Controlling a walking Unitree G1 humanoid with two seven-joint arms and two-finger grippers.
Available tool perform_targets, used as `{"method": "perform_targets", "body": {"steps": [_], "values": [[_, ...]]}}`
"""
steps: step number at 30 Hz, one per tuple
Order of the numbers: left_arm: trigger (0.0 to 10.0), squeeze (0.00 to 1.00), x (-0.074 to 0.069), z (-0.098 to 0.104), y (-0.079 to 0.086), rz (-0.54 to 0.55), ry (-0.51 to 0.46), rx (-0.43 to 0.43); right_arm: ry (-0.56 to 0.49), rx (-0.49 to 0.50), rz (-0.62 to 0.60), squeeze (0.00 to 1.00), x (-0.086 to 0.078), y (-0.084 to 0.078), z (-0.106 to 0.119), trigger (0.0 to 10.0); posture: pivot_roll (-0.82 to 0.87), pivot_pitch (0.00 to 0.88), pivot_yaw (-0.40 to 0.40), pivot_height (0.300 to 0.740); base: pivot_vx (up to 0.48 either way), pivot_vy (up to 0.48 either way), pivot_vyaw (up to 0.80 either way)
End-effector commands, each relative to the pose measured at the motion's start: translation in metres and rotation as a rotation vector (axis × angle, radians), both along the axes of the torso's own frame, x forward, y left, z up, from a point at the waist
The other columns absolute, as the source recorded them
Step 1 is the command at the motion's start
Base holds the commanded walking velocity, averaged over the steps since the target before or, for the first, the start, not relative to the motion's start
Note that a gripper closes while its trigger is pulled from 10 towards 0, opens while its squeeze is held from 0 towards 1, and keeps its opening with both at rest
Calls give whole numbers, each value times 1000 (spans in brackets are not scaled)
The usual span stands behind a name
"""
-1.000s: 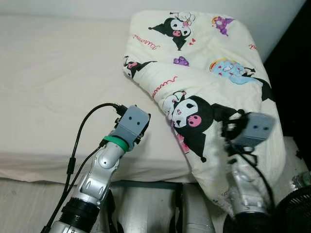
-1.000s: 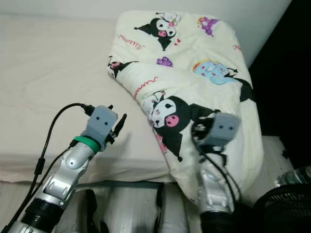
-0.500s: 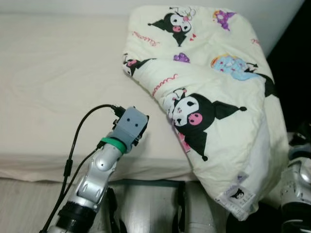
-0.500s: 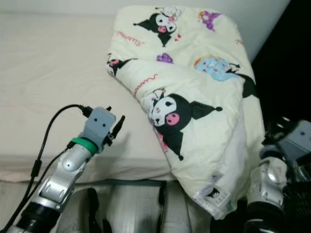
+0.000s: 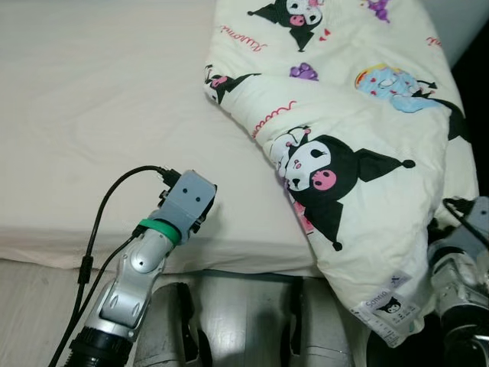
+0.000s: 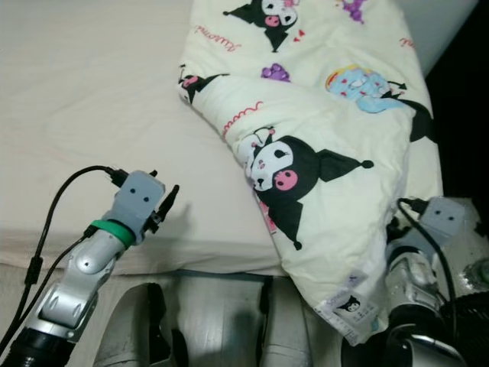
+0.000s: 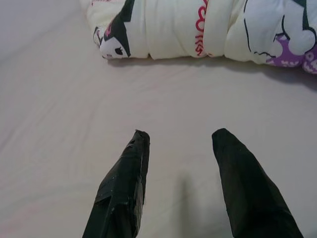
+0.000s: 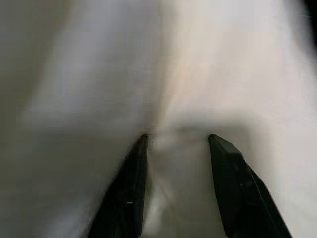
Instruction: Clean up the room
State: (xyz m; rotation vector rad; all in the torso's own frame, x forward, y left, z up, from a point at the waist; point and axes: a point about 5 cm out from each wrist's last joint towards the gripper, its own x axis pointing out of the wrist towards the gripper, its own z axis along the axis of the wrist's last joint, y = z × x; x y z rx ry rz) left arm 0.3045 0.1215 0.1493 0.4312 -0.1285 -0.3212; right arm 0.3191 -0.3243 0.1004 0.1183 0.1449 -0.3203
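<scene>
A cream quilt (image 5: 359, 99) printed with cartoon characters lies crumpled on the right side of the bed (image 5: 92, 115). Its lower corner hangs over the bed's front edge. My left gripper (image 7: 181, 139) is open and hovers well above the beige sheet near the front edge, a short way left of the quilt (image 7: 198, 29). My right arm (image 6: 439, 222) is low at the right, beside the hanging quilt edge. My right gripper (image 8: 177, 141) is open, its fingertips pressed into pale fabric, with a soft fold lying between them.
A dark fan grille (image 6: 466, 325) stands at the bottom right, close to my right arm. My grey legs (image 5: 229, 321) are against the bed front. Pale floor (image 5: 30, 306) shows at the lower left. The beige sheet spreads wide to the left.
My right arm dropped from the front of the quilt to low on the right, and the quilt corner now hangs free. The camera has shifted; my left arm sits a little lower.
</scene>
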Motion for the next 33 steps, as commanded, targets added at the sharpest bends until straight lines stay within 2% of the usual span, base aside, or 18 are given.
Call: {"method": "perform_targets", "body": {"steps": [1, 2, 4, 6, 8, 10, 11, 12, 13, 14, 15, 18, 19, 23, 27, 30, 32, 33], "values": [[10000, 0, -3, -4, 3, 6, 22, 15, -12, -23, 224, 0, 9, 29, -3, 10000, 20, 262, 131, 585, 0, 0, 0], [10000, 0, -3, -4, 3, 6, 22, 15, -12, -23, 224, 0, 9, 29, -3, 10000, 20, 262, 131, 585, 0, 0, 0], [10000, 0, 2, 3, 2, 4, 4, 9, -141, -43, 662, 0, 26, 102, 13, 10000, -3, 248, 132, 585, 0, 0, 0], [10000, 0, 2, 3, 2, 4, 4, 9, -141, -43, 662, 0, 26, 102, 13, 10000, -3, 248, 132, 585, 0, 0, 0], [10000, 0, 11, 19, 5, 14, -37, -14, -221, -38, 1051, 0, 18, 177, 23, 10000, -2, 230, 128, 585, 0, 0, 0], [10000, 0, 11, 19, 5, 14, -37, -14, -221, -38, 1051, 0, 18, 177, 23, 10000, -2, 230, 128, 585, 0, 0, 0], [10000, 0, 16, 32, 10, 23, -66, -32, -246, -27, 1235, 0, 4, 209, 27, 10000, -1, 220, 125, 585, 0, 0, 0], [10000, 0, 16, 32, 10, 23, -66, -32, -246, -27, 1235, 0, 4, 209, 27, 10000, -1, 220, 125, 585, 0, 0, 0], [10000, 0, 21, 47, 16, 25, -93, -51, -260, -3, 1396, 0, -13, 231, 32, 10000, -5, 206, 119, 585, 0, 0, 0], [10000, 0, 21, 47, 16, 25, -93, -51, -260, -3, 1396, 0, -13, 231, 32, 10000, -5, 206, 119, 585, 0, 0, 0], [10000, 0, 26, 66, 24, 15, -122, -78, -252, 19, 1549, 0, -31, 242, 35, 10000, -9, 200, 117, 585, 0, 0, 0], [10000, 0, 29, 86, 32, -13, -148, -109, -227, 52, 1660, 0, -46, 243, 38, 10000, -14, 196, 112, 585, 0, 0, 0], [10000, 0, 31, 108, 40, -55, -175, -139, -189, 89, 1740, 0, -60, 236, 38, 10000, -21, 191, 101, 585, 0, 0, 0], [10000, 0, 29, 142, 48, -148, -224, -180, -115, 123, 1775, 0, -74, 220, 34, 10000, -25, 188, 92, 585, 0, 0, 0], [10000, 0, 23, 154, 35, -236, -270, -131, -47, 66, 1607, 0, -74, 190, 21, 10000, -42, 192, 72, 585, 0, 0, 0], [10000, 0, 30, 150, 39, -154, -277, -140, -83, -1, 1381, 0, -66, 168, 25, 10000, -58, 198, 63, 585, 0, 0, 0], [10000, 0, 30, 150, 39, -154, -277, -140, -83, -1, 1381, 0, -66, 168, 25, 10000, -58, 198, 63, 585, 0, 0, 0], [10000, 0, 33, 144, 41, -121, -262, -139, -111, -20, 1277, 0, -61, 158, 27, 10000, -62, 199, 62, 585, 0, 0, 0]]}}
